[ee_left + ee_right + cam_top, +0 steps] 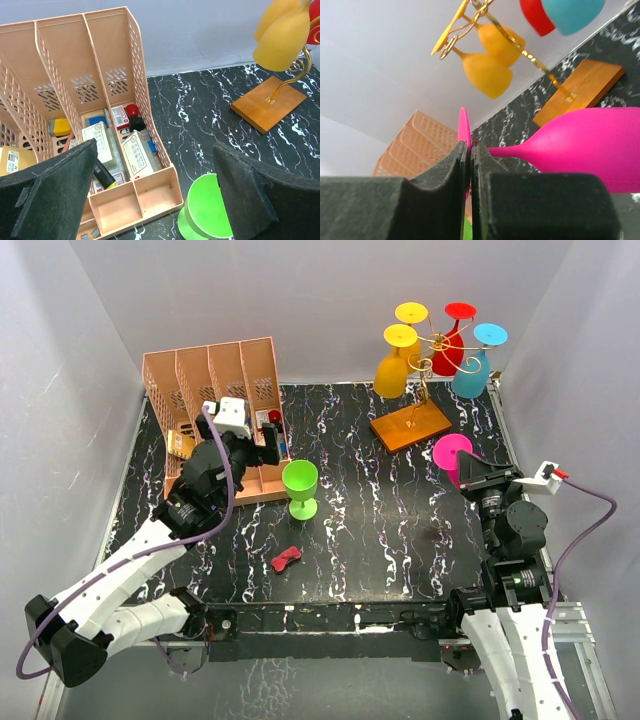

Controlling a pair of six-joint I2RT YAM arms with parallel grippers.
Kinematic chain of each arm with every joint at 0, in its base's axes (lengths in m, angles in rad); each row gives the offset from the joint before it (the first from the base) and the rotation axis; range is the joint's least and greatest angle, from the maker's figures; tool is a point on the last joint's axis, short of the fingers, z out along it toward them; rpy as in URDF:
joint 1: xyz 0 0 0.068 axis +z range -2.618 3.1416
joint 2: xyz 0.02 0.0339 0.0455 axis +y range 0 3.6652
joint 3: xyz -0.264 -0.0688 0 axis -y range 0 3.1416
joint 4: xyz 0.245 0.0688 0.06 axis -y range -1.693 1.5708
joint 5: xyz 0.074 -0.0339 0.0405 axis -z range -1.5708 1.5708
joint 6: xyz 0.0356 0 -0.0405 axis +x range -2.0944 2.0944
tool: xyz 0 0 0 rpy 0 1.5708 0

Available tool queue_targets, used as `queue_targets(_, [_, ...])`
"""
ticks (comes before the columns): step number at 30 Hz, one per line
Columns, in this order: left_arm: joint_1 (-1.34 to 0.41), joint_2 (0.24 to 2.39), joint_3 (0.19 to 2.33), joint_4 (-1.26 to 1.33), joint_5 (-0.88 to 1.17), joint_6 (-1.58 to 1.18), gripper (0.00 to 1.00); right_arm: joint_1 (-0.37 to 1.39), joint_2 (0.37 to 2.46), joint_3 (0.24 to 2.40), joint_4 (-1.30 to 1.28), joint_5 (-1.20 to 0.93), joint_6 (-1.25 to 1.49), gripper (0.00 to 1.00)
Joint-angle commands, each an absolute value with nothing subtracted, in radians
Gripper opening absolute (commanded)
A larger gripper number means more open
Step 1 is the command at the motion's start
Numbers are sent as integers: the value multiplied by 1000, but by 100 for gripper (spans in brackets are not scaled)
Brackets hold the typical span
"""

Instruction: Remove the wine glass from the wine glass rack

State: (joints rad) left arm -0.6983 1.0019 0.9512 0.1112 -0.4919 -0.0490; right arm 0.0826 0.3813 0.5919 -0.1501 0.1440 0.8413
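Observation:
The wine glass rack [424,375] is a gold wire stand on an orange-brown wooden base [411,426] at the back right. Two yellow glasses [392,370], a red one [450,348] and a blue one [474,370] hang upside down from it. My right gripper [470,149] is shut on the flat foot of a pink wine glass [590,150]. It holds the glass upside down, off the rack, just right of the base [452,454]. My left gripper [155,160] is open and empty above the organiser's front corner, with a green glass [210,212] below it.
A pink slotted file organiser [215,390] with small boxes stands at the back left. The green glass [300,488] stands upright on the black marbled table beside it. A small red object [286,559] lies near the front. White walls enclose the table.

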Motion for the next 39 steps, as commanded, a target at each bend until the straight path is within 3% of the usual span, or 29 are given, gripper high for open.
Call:
queue_targets(1, [-706,944,912,138,-521,-83,96,78,408,619,-155,60,980,9])
queue_targets(5, [-706,897,962,-15,-453,-289,97,78,379,613,-198,-4,1033,9])
queue_targets(12, [-705,892,1063,-104,-72,-545,97,79,309,497,-137,-68,1180,10])
queue_targets(18, [-706,916,1027,114,155,-677,97,78,426,378,311,-325,1568,10])
queue_targets(25, [-706,995,960,432,409,-880,97,82,676,406,770,-557,1873,9])
queue_targets(32, [-706,1038,906,646,506,-973,97,83,697,396,1060,-467,2047,8])
queue_targets(39, [-706,1047,842,739,479,-1042,97,86,774,406,1379,-377,2213,8])
